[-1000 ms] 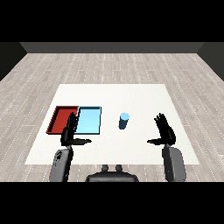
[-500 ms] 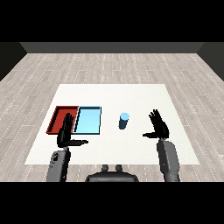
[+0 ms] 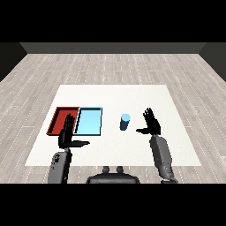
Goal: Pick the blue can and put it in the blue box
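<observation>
While upright, blue can (image 3: 125,122) near right hand (image 3: 152,125).

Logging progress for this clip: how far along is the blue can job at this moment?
Nothing is done yet: the blue can stands upright on the table, right of the blue tray. In hand: the right hand is open beside the can, not touching it. Left: grasp, carry, set it in the tray. The left hand is open near the trays.

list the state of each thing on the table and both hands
blue can: upright on the table, not held
light blue tray: nothing in it
red tray: nothing in it
right hand: open, right of the can, apart from it
left hand: open, holding nothing
</observation>
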Available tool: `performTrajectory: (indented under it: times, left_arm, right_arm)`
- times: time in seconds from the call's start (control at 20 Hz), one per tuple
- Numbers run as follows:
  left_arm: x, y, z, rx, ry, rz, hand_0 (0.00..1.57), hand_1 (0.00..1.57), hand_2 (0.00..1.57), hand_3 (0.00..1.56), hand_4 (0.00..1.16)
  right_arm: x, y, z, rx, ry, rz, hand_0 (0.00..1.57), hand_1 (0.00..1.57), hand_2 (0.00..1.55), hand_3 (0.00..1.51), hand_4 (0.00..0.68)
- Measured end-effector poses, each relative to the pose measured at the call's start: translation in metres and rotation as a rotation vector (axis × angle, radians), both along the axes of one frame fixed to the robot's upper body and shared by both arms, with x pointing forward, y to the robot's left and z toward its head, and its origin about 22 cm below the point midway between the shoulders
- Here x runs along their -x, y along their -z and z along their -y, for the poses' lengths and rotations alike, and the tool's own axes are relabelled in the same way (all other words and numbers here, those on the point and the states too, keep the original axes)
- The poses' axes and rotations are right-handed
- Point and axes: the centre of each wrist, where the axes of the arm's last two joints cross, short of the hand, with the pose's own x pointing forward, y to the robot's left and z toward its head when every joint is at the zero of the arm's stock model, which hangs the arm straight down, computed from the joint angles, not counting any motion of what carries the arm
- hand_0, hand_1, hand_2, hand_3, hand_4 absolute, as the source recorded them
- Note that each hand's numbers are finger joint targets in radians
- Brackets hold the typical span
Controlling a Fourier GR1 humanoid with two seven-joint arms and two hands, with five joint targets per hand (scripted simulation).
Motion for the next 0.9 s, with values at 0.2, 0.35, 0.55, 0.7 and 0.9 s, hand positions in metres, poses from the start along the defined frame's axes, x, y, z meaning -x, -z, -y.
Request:
performTrajectory:
  times: [0.2,0.35,0.55,0.7,0.9]
  left_arm:
    - [-0.001,0.0,0.002,0.0,-0.006,0.0,0.0,0.0,0.0,0.0,0.0]
    - [-0.005,-0.004,0.0,0.003,0.001,-0.005,0.0,0.0,0.0,0.0,0.0]
    - [-0.002,-0.003,0.001,-0.001,0.0,-0.004,0.0,0.0,0.0,0.0,0.0]
    - [-0.003,-0.001,0.001,0.004,-0.001,-0.007,0.0,0.0,0.0,0.0,0.0]
    - [0.004,0.0,-0.004,0.004,-0.005,-0.001,0.0,0.0,0.0,0.0,0.0]
  right_arm:
    - [-0.01,0.002,-0.01,0.005,-0.003,-0.017,0.0,0.0,0.0,0.0,0.0]
    - [-0.012,0.014,-0.016,0.002,-0.017,-0.027,0.0,0.0,0.0,0.0,0.0]
    - [-0.014,0.024,-0.031,-0.016,-0.037,-0.036,0.0,0.0,0.0,0.0,0.0]
    - [-0.017,0.027,-0.042,-0.015,-0.057,-0.045,0.0,0.0,0.0,0.0,0.0]
    - [-0.03,0.025,-0.056,0.026,-0.072,-0.056,0.0,0.0,0.0,0.0,0.0]
